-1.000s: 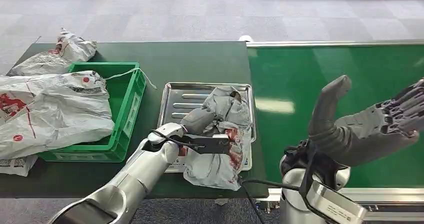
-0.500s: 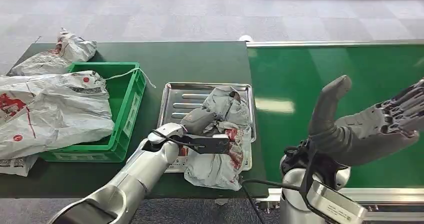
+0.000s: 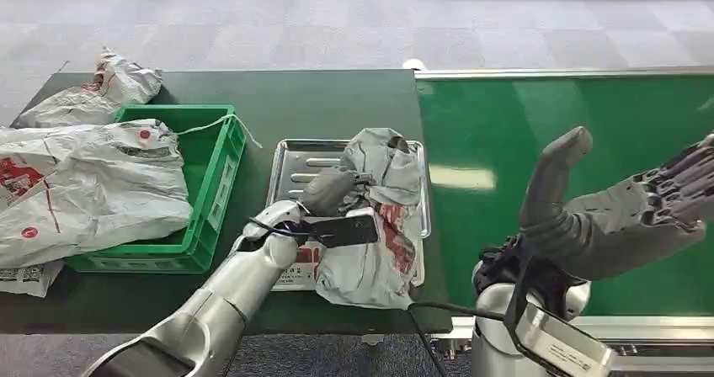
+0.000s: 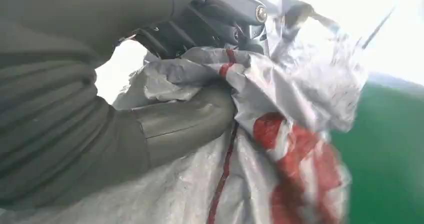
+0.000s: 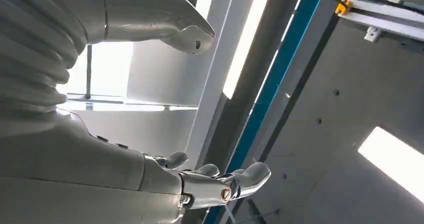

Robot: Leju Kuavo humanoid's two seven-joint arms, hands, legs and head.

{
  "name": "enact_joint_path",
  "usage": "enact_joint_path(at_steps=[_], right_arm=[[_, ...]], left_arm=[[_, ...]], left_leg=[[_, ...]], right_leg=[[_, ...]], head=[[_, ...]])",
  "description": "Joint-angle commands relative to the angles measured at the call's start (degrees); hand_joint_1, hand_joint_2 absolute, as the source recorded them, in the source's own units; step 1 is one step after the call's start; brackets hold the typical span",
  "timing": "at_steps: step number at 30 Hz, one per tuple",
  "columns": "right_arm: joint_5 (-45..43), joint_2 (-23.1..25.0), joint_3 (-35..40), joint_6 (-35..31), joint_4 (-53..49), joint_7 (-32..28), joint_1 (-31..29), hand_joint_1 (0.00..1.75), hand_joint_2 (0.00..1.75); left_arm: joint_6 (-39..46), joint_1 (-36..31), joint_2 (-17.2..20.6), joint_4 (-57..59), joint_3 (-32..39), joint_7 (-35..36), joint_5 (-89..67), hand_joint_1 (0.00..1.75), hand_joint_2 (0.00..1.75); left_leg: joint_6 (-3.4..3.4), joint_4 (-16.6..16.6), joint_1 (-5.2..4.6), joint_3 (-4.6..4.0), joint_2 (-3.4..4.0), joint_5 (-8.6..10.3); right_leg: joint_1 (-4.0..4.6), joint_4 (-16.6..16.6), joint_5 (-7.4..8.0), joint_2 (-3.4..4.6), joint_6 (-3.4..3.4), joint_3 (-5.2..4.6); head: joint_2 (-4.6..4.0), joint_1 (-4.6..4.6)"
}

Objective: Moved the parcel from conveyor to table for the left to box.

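Note:
A crumpled grey parcel (image 3: 379, 217) with red print hangs over the metal tray (image 3: 296, 171) on the dark green table. My left hand (image 3: 337, 213) grips it, thumb on one side and dark fingers on the other. In the left wrist view the thumb (image 4: 185, 126) presses into the grey parcel (image 4: 280, 134), with the dark fingers (image 4: 215, 19) above it. My right hand (image 3: 615, 213) is raised over the green conveyor (image 3: 505, 133), palm open, fingers spread, holding nothing. In the right wrist view that right hand (image 5: 100, 109) is turned up at the ceiling.
A green crate (image 3: 206, 183) stands left of the tray with a large white bag (image 3: 84, 183) heaped in it. Another grey bag (image 3: 109, 87) lies at the table's far left corner. The conveyor's metal edge (image 3: 539, 74) runs along the back right.
My left hand has lifted the parcel a little off the tray and drawn it up and away from me. The right hand has stayed where it was.

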Motion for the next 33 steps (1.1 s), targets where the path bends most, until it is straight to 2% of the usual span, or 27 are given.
enact_joint_path(at_steps=[1, 2, 3, 4, 6, 7, 8, 10, 13, 14, 15, 17, 22, 24, 25, 26, 27, 29, 33], right_arm=[[0.04, 0.72, -4.44, -0.18, -2.54, -0.05, 2.23, 0.0, 1.75], [-0.05, 0.72, -5.49, -0.18, -2.23, -0.05, 2.97, 0.0, 1.75], [-0.05, 0.72, -5.5, -0.18, -2.49, -0.05, 3.39, 0.0, 1.75], [-0.04, 0.72, -5.56, -0.18, -2.78, -0.05, 3.65, 0.0, 1.75], [0.18, 0.72, -5.58, -0.18, -2.88, -0.05, 3.9, 0.0, 1.75], [0.18, 0.72, -5.58, -0.18, -2.88, -0.05, 3.9, 0.0, 1.75], [0.15, 0.72, -5.66, -0.18, -2.6, -0.05, 3.77, 0.0, 1.75], [0.12, 0.72, -5.78, -0.18, -2.4, -0.05, 3.65, 0.0, 1.75], [0.29, 0.72, -4.86, -0.18, -2.3, -0.05, 4.36, 0.0, 1.75], [0.46, 0.72, -4.8, -0.18, -1.56, -0.05, 3.72, 0.0, 1.75], [0.42, 0.72, -4.78, -0.18, -0.92, -0.05, 3.14, 0.0, 1.75], [0.56, 0.72, -4.79, -0.18, -0.68, -0.05, 2.81, 0.0, 1.75], [0.56, 0.72, -4.79, -0.18, -0.68, -0.05, 2.81, 0.0, 1.75], [0.71, 0.72, -4.66, -0.18, -0.94, -0.05, 2.99, 0.0, 1.75], [0.51, 0.72, -4.48, -0.18, -1.16, -0.05, 3.27, 0.0, 1.75], [0.72, 0.72, -4.09, -0.18, -1.54, -0.05, 3.55, 0.0, 1.75], [0.79, 0.72, -3.91, -0.18, -1.57, -0.05, 3.64, 0.0, 1.75], [0.73, 0.72, -3.46, -0.18, -1.31, -0.05, 3.73, 0.0, 1.75], [0.86, 0.72, -3.11, -0.18, -0.86, -0.05, 2.77, 0.0, 1.75]], left_arm=[[16.99, 2.05, 6.84, -22.9, 12.26, 9.66, -3.15, 1.54, 1.75], [25.72, 3.14, 8.9, -23.48, 18.02, 17.74, -11.44, 1.75, 1.75], [33.15, 5.09, 12.53, -24.45, 20.21, 22.16, -13.41, 1.75, 1.75], [32.28, 6.65, 15.39, -25.4, 22.73, 18.26, -8.6, 1.75, 1.75], [32.24, 7.95, 16.53, -25.19, 25.1, 15.47, -6.85, 1.75, 1.75], [32.24, 7.95, 16.53, -25.19, 25.1, 15.47, -6.85, 1.75, 1.75], [32.52, 8.05, 15.53, -25.16, 25.51, 15.01, -7.16, 1.75, 1.75], [32.56, 7.92, 14.88, -24.96, 25.8, 15.0, -7.65, 1.75, 1.75], [33.49, 7.53, 13.41, -23.96, 26.16, 15.32, -10.09, 1.75, 1.75], [34.58, 7.84, 14.36, -23.62, 26.81, 16.26, -11.9, 1.75, 1.75], [37.46, 7.0, 13.89, -21.96, 27.22, 21.04, -19.74, 1.75, 1.75], [37.46, 6.03, 14.54, -19.01, 30.05, 30.19, -32.72, 1.75, 1.75], [37.46, 6.03, 14.54, -19.01, 30.05, 30.19, -32.72, 1.75, 1.75], [36.17, 4.32, 16.1, -14.17, 32.35, 34.69, -36.86, 1.75, 1.75], [35.4, 3.5, 16.99, -11.12, 33.65, 34.6, -36.38, 1.75, 1.75], [32.59, 2.43, 17.56, -7.89, 35.86, 28.21, -28.34, 1.75, 1.75], [32.59, 2.58, 18.33, -6.91, 36.25, 28.13, -28.33, 1.75, 1.75], [34.67, 0.0, 20.56, 2.18, 37.77, 30.25, -30.74, 1.75, 1.75], [36.52, -1.13, 22.54, 9.31, 40.5, 32.63, -30.15, 1.75, 1.75]], left_leg=[[-0.01, -0.04, 0.03, 0.05, 0.28, -0.04], [-0.01, -0.04, 0.02, 0.06, 0.22, -0.03], [-0.01, -0.1, 0.04, 0.13, 0.3, -0.03], [-0.03, -0.29, 0.04, 0.35, 0.59, -0.02], [-0.04, -0.38, 0.04, 0.44, 0.78, -0.05], [-0.05, -0.48, 0.05, 0.52, 0.98, -0.07], [-0.05, -0.28, 0.04, 0.35, 0.74, -0.08], [-0.13, -0.35, 0.09, 0.48, 0.73, -0.09], [-0.15, -0.17, 0.15, 0.24, 0.18, -0.03], [-0.13, -0.23, 0.16, 0.26, 0.1, -0.02], [-0.14, -0.17, 0.15, 0.23, 0.18, -0.06], [-0.18, -0.12, 0.14, 0.15, 0.18, -0.05], [-0.2, -0.16, 0.09, 0.19, 0.15, -0.04], [-0.2, -0.2, 0.09, 0.23, 0.16, -0.03], [-0.2, -0.24, 0.1, 0.25, 0.17, -0.01], [-0.2, -0.3, 0.1, 0.3, 0.13, 0.01], [-0.21, -0.21, 0.09, 0.26, 0.15, -0.02], [-0.22, -0.22, 0.11, 0.29, 0.23, -0.03], [-0.25, -0.18, 0.15, 0.28, 0.29, -0.02]], right_leg=[[0.04, -0.05, 0.03, 0.22, -0.04, -0.03], [0.03, -0.03, 0.02, 0.18, -0.03, -0.02], [0.06, -0.09, 0.04, 0.23, -0.05, 0.02], [0.07, -0.23, 0.11, 0.48, -0.09, 0.13], [0.07, -0.26, 0.12, 0.66, -0.1, 0.19], [0.08, -0.31, 0.15, 0.84, -0.12, 0.23], [0.07, -0.1, 0.05, 0.65, -0.1, 0.09], [0.12, -0.18, 0.02, 0.67, -0.13, 0.16], [0.18, -0.11, -0.1, 0.23, -0.1, 0.1], [0.2, -0.19, -0.08, 0.14, -0.1, 0.19], [0.17, -0.11, -0.08, 0.17, -0.12, 0.15], [0.11, -0.03, -0.08, 0.2, -0.13, 0.06], [0.1, -0.06, -0.08, 0.16, -0.15, 0.11], [0.11, -0.1, -0.07, 0.13, -0.16, 0.13], [0.12, -0.14, -0.06, 0.12, -0.16, 0.15], [0.13, -0.19, -0.05, 0.08, -0.18, 0.2], [0.12, -0.08, -0.07, 0.15, -0.16, 0.13], [0.14, -0.08, -0.06, 0.22, -0.17, 0.13], [0.16, -0.03, -0.07, 0.31, -0.17, 0.07]], head=[[0.0, 0.0], [0.0, 0.0], [0.0, 0.0], [0.0, 0.0], [0.0, 0.02], [0.0, 0.04], [0.0, 0.0], [0.0, -0.04], [0.02, 0.0], [0.0, 0.02], [0.0, 0.0], [0.0, 0.0], [0.0, 0.0], [0.0, 0.0], [0.0, 0.0], [0.0, 0.0], [0.0, 0.0], [0.0, 0.0], [0.0, 0.0]])
